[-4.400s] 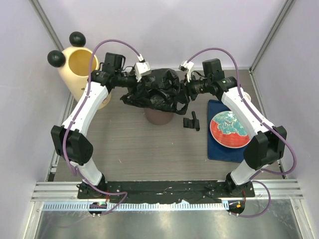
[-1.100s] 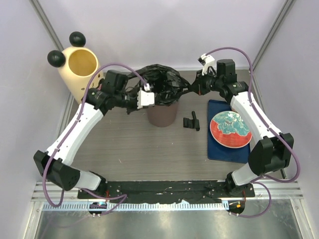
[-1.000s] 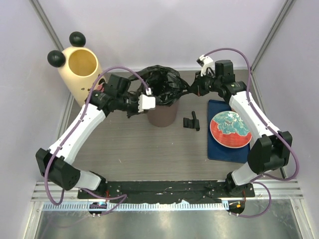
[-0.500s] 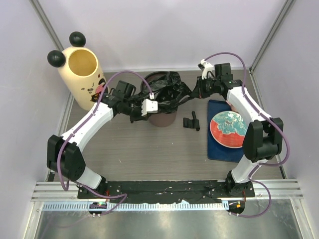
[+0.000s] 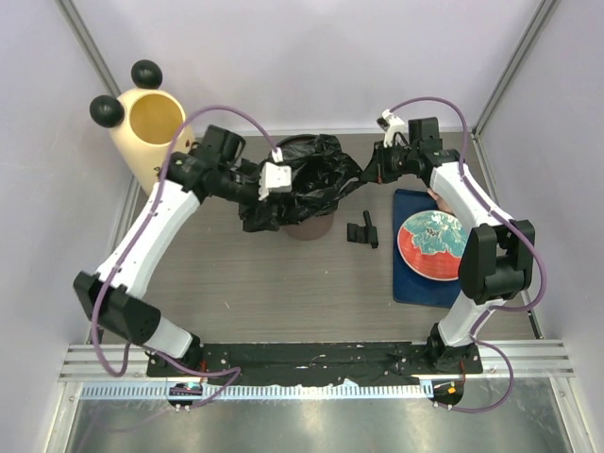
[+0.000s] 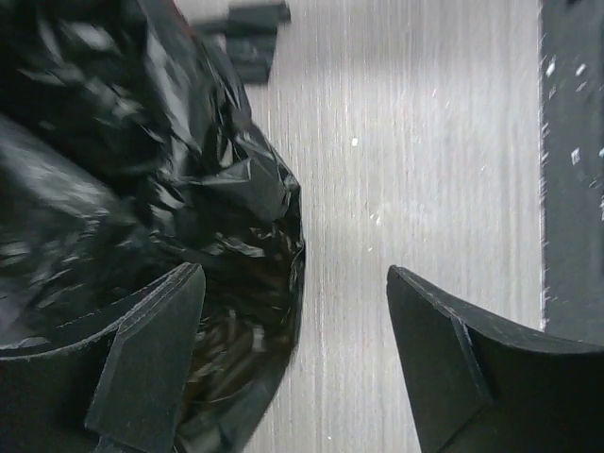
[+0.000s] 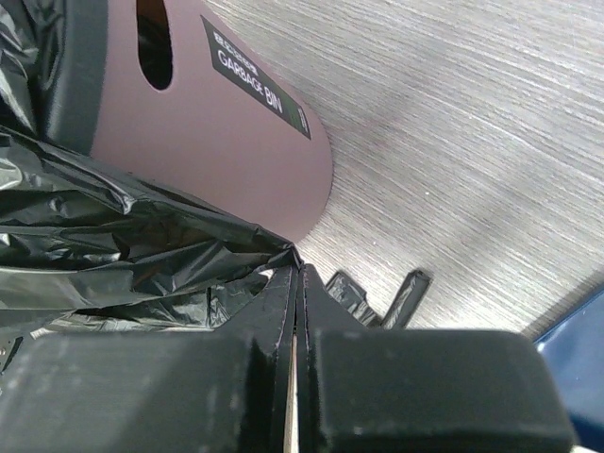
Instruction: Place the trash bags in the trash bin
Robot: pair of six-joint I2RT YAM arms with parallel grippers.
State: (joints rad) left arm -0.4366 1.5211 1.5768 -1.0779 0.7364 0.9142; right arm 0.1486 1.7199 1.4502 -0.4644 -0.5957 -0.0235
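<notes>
The left claw (image 6: 294, 311) is spread wide beside the black trash bag (image 5: 307, 175), which is draped over the brown bucket (image 5: 307, 225) near the tabletop's (image 5: 283, 283) far edge. The right claw (image 7: 297, 283) pinches the bag's corner. The cream trash bin (image 5: 156, 127) stands at the far-left corner.

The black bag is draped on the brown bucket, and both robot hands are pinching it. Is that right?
Not quite. Only the right gripper pinches the trash bag, which is draped on the brown bucket. The left gripper is open, its jaws wide apart, as the left wrist view shows.
</notes>
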